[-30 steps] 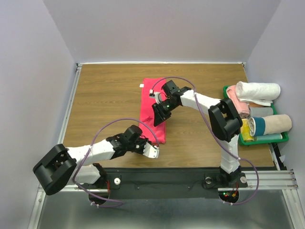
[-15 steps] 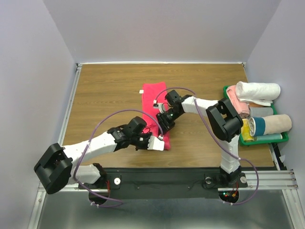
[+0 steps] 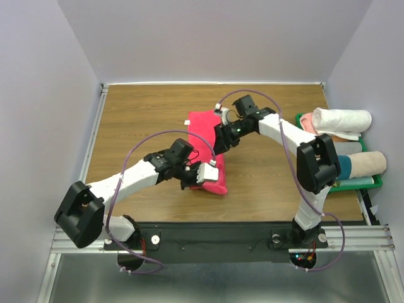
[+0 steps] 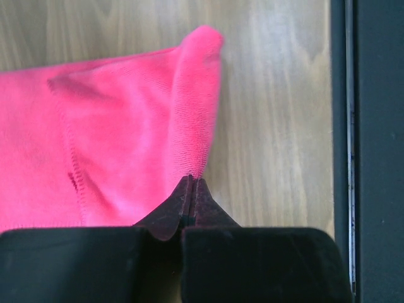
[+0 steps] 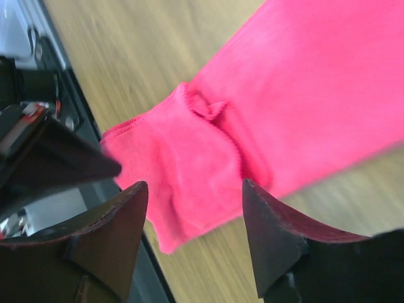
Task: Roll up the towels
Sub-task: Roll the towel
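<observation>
My right claw [image 5: 192,192] has backed away up the red towel [image 3: 201,129] and spread its jaws, while my left claw [image 4: 191,184] has snapped shut on the near corner. It's soft, light terry that flops and bunches, so I'd grip the hemmed edge. Left tips are pressed together pinching a fold, cloth running ahead and left of them; the right hangs wide over it, gripping nothing
</observation>
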You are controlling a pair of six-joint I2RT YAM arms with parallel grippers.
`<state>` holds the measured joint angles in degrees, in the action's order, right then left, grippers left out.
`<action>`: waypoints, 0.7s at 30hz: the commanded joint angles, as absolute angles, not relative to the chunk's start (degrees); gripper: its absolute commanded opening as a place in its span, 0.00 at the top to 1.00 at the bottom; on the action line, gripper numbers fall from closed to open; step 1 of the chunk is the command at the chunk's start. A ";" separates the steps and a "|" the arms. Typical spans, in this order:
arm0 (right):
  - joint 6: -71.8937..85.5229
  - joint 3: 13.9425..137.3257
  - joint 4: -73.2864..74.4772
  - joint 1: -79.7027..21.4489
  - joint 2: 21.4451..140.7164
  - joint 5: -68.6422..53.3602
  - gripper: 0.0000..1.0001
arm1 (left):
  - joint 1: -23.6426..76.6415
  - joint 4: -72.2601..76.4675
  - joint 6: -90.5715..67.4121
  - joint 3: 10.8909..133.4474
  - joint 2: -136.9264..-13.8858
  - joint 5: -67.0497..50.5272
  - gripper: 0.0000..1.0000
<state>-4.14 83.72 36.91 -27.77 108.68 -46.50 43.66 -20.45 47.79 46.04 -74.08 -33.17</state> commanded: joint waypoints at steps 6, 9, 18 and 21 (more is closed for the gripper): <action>-6.06 86.40 38.84 -19.95 103.80 -49.04 0.32 | 35.08 -23.73 45.97 56.58 -82.87 -42.89 1.00; -6.59 85.17 39.20 -19.25 102.84 -49.57 0.32 | 33.76 -23.73 45.70 58.70 -86.21 -44.20 1.00; -5.89 83.76 39.55 -19.16 100.72 -51.94 0.39 | 26.46 -22.85 44.30 66.88 -97.82 -47.10 1.00; -5.10 83.93 39.46 -19.16 101.77 -53.78 0.42 | 24.79 -21.62 43.33 68.20 -100.02 -47.64 1.00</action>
